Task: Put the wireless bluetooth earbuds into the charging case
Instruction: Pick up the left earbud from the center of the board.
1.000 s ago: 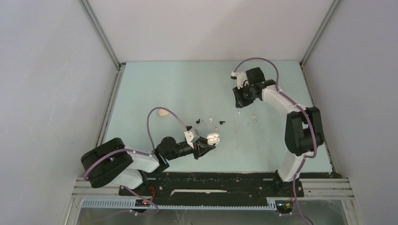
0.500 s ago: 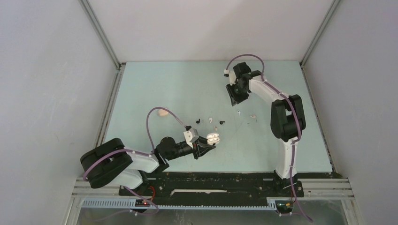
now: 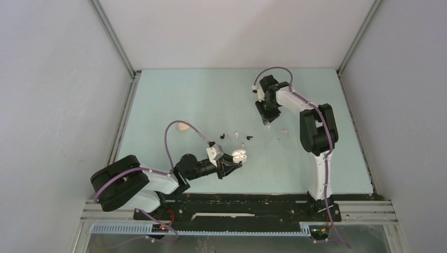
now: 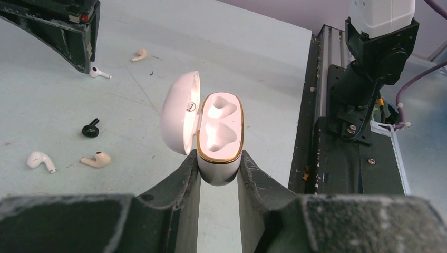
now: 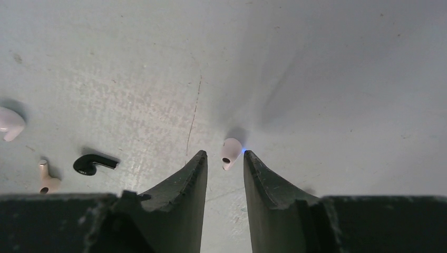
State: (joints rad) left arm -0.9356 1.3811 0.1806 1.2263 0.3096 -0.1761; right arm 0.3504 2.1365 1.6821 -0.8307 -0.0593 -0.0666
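Pale green desk [image 3: 174, 95] inside a grey-walled enclosure, with both arm bases bolted to a black rail at its near edge.

Nearest the bases, the left fingers [image 4: 184, 182] are clamped on the lower body of the charging case [image 4: 220, 132], one finger on each side. They hold it clear of the desk, just ahead of the left arm. The case is white with a gold rim. Its lid [image 4: 179, 113] is swung open to one side, leaving the two moulded wells exposed.

Beyond the case, the earbuds lie loose on the desk in a scattered row. In the left wrist view a white one [image 4: 41, 161] and a beige one [image 4: 96, 159] lie close together. A black one [image 4: 90, 129] sits just behind them, and another beige one [image 4: 139, 54] lies farther off. Well apart to the left of this row lies a small beige object [image 3: 183, 126], too small to identify.

Farthest from the bases, the right fingers [image 5: 190, 179] point down at the desk and stand narrowly apart. A white earbud [image 5: 231, 149] lies on the desk between their tips. It sits against or just beside one finger, with a clear gap to the other, so it is not gripped. The same black earbud [image 5: 94, 163] lies off to one side in the right wrist view.
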